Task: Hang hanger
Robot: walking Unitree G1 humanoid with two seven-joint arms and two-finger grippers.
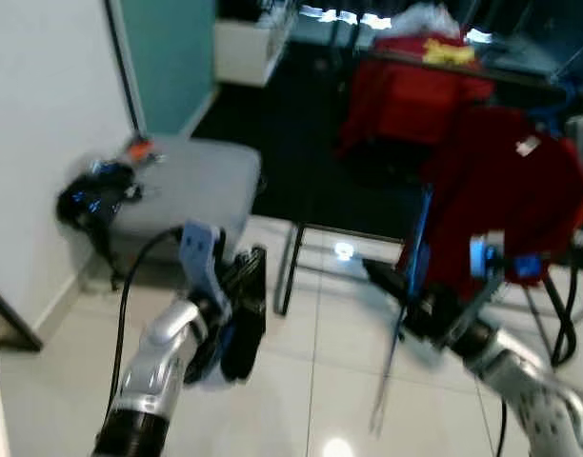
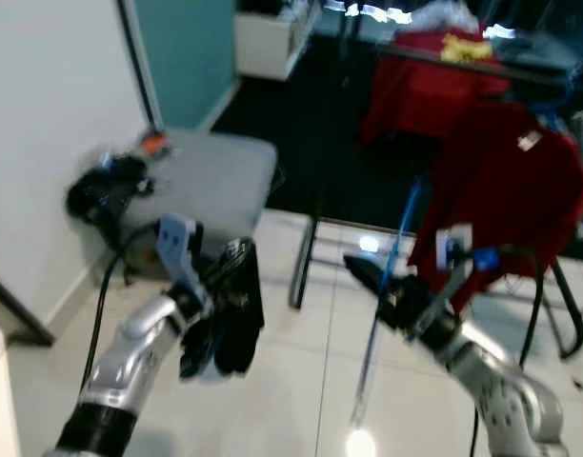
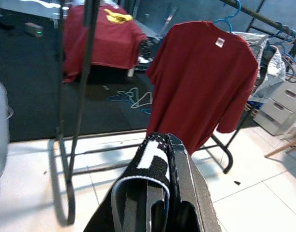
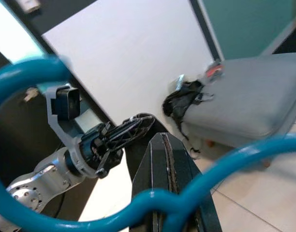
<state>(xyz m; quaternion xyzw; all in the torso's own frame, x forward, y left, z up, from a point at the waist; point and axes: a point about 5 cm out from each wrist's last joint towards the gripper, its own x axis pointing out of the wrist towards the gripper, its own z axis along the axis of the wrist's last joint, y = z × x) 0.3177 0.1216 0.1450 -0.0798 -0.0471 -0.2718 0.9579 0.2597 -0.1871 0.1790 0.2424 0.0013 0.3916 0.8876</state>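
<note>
We see the right end effector [image 1: 398, 286] closed on a blue hanger [image 1: 411, 276], its black fingers pinched shut on the wire near the neck, where the right wrist view shows the teal loop [image 4: 153, 198] meeting just ahead of the fingertips. The hanger hangs down and slightly slanted from the grip, its lower end below the end effector over the tiled floor [image 1: 339, 381].

Beyond and above the right end effector hangs a red shirt [image 1: 506, 190] on its own hanger from a rail [image 3: 254, 17], with the rack's black legs just past the end effector. To its other side, the left end effector [image 1: 239, 314] is raised at about the same height, fingers drawn together and holding a black cloth item; a grey seat [image 1: 187, 186] with a black bundle [image 1: 91, 195] on it lies beyond it.

We judge the hanger light and stiff but thin and smooth, apt to swivel or slip in a two-finger pinch. The neck, where hook and shoulders join, looks the best hold, since it keeps the hook free and limits swinging. We would expect the hook to need steady orientation to catch the rail, and the loose lower bar could snag on the shirt or the rack's legs.
</note>
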